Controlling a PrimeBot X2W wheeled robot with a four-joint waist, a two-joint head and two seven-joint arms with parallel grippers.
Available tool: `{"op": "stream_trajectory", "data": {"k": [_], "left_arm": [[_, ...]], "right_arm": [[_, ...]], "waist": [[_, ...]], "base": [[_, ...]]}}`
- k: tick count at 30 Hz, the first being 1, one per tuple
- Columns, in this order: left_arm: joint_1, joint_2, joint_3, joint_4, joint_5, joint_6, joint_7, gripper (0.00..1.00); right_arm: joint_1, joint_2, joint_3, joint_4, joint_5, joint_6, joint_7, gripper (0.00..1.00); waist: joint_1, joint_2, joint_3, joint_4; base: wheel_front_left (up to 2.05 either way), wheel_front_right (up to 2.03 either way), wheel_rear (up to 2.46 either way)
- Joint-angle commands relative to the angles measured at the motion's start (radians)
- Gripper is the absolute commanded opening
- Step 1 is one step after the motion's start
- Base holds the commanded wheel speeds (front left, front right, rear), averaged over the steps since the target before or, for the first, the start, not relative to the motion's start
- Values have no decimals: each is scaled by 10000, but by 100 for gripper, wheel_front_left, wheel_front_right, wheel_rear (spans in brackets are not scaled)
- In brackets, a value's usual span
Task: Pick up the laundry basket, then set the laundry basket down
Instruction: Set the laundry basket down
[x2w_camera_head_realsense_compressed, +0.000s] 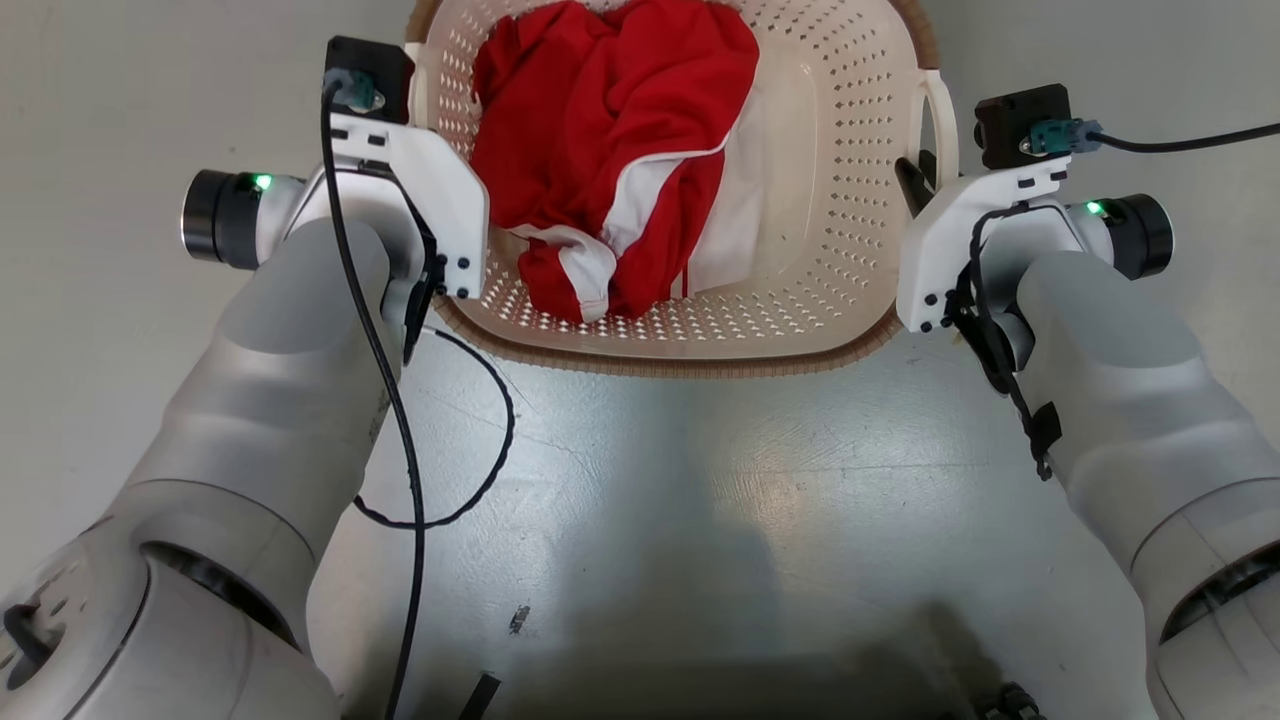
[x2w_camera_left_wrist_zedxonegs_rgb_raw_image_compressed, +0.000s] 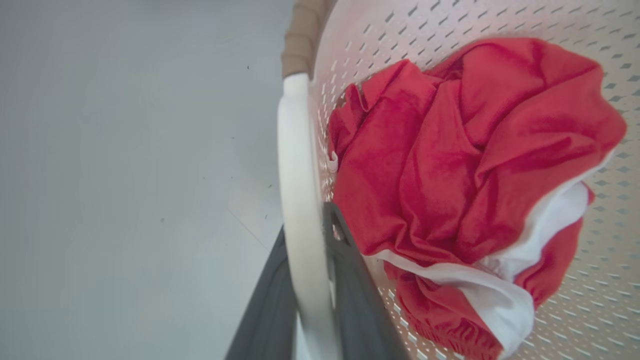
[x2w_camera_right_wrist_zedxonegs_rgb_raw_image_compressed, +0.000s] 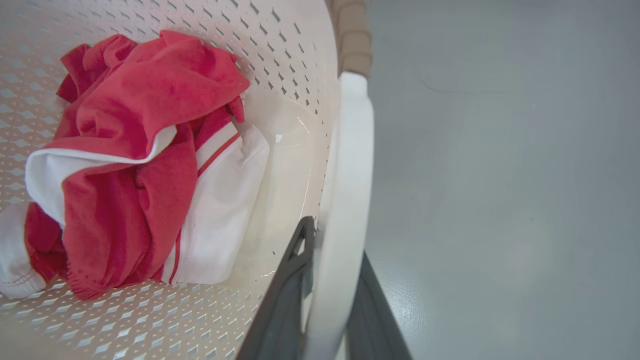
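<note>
Pinching a white handle each, left tool and right tool had the stiff, probably light laundry basket held sensibly.

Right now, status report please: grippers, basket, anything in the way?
Left gripper shut on left handle, right gripper on right handle. Basket holds red-and-white clothes. Black cable loops by its near rim.

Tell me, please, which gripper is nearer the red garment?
Left. The left gripper, on its handle, sits beside the red garment; the right gripper has bare laundry basket floor between.
</note>
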Motion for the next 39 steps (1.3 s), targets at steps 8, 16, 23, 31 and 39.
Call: {"op": "stream_trajectory", "data": {"k": [8,16,23,31,39], "left_arm": [[-350,75,8,-90,5,-22,-169,0],[-403,42,37,-61,-75,165,-376,0],[-261,-17,116,-39,-278,354,-289,100],[-139,-64,128,-26,-453,427,-8,100],[-71,-83,123,-19,-554,461,30,100]], "right_arm": [[424,375,-127,-158,-395,161,-191,0],[381,346,-967,-158,-998,161,-392,100],[514,303,-2038,-158,-2135,161,-666,100],[539,331,-3096,-158,-3110,161,-784,100],[589,361,-3860,-157,-3848,161,-788,100]], "waist": [[0,0,143,-37],[0,0,242,-76],[0,0,150,-46],[0,0,-24,-29],[0,0,-148,2]], "base": [[0,0,0],[0,0,0],[0,0,0],[0,0,0],[0,0,0]]}}
